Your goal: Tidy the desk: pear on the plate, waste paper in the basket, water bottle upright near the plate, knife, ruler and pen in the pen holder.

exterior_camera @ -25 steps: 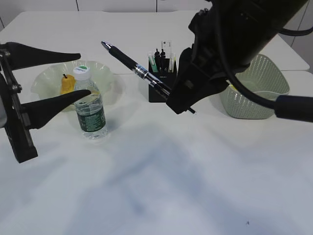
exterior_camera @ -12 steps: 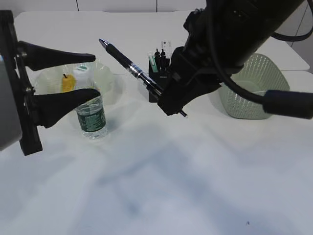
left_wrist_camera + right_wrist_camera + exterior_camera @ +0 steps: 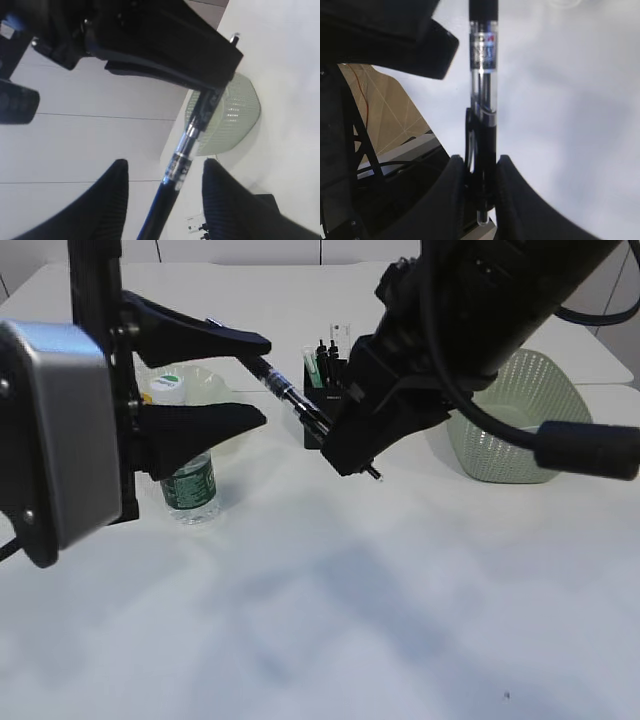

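Over the counter's (image 3: 330, 620) far middle, the left tool (image 3: 262, 380), fingers apart, has moved in around the pen (image 3: 290, 395) clamped in the right tool (image 3: 345, 445), suggesting a handover before the pen holder (image 3: 322, 400).

Black arms (image 3: 500, 300), silver wrist housing (image 3: 62, 430)

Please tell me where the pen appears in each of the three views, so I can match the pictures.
Exterior view: the pen slants across upper centre.
Left wrist view: the pen runs up the middle, between open fingers.
Right wrist view: the pen stands vertical, clamped.
Shared landmark: its clear barrel section.
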Controlling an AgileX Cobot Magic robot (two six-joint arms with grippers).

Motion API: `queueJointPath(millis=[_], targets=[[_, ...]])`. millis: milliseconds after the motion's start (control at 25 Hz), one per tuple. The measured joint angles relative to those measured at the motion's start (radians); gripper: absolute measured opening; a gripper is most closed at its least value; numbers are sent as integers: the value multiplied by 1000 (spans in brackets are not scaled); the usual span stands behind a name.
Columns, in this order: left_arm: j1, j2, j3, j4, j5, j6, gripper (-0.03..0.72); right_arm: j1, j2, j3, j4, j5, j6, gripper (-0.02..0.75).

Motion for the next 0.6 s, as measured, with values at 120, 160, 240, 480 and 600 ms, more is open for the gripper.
queueJointPath(millis=[120, 160, 240, 480, 600], targets=[[-12, 25, -17, 12, 23, 0, 339, 0, 2, 0, 0, 1, 4, 111], [-12, 27, -17, 16, 28, 2, 339, 0, 2, 0, 0, 1, 4, 111], [-12, 30, -21, 30, 32, 2, 339, 0, 2, 0, 0, 1, 6, 111], [-12, 30, -21, 61, 31, 2, 339, 0, 20, 0, 0, 1, 6, 111], [-28, 30, -23, 63, 52, 2, 339, 0, 33, 0, 16, 1, 8, 111]])
